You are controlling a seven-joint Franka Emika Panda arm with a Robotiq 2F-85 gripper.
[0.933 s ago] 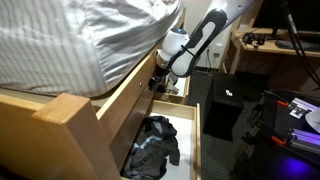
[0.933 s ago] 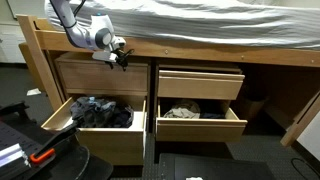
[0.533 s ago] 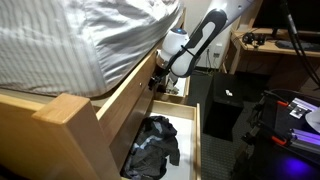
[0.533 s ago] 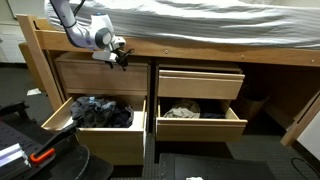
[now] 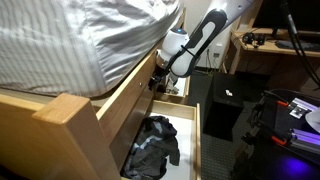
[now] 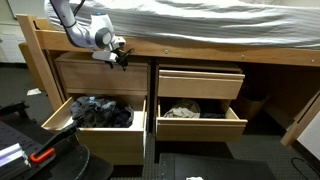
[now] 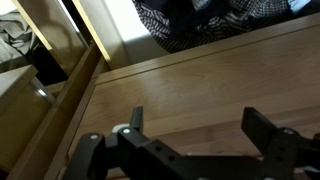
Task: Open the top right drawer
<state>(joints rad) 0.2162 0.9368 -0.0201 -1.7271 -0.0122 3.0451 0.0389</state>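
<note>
1. In an exterior view, the bed frame (image 6: 40,45) carries two columns of drawers under the striped mattress (image 6: 220,30). The top right drawer (image 6: 200,84) sits in the right-hand column, just below the frame's long front rail. Its plain tan front faces outward, and whether it is fully closed cannot be told. Beneath it, the lower right drawer (image 6: 200,126) stands open with pale cloth inside.
2. In the same view, the gripper (image 6: 120,58) hangs at the upper right corner of the top left drawer (image 6: 92,76). It is just beside the divider between the columns and apart from the top right drawer. The lower left drawer (image 6: 105,142) is pulled out and holds dark grey clothing (image 6: 100,112).
3. In an exterior view along the frame's side, the arm (image 5: 205,35) reaches down from the far end. The gripper is near the side rail, beyond the drawer of dark clothing.
4. In the wrist view, the fingers (image 7: 136,118) are spread wide with nothing between them. They face a flat wooden front, and dark clothing shows along the top edge.
</note>
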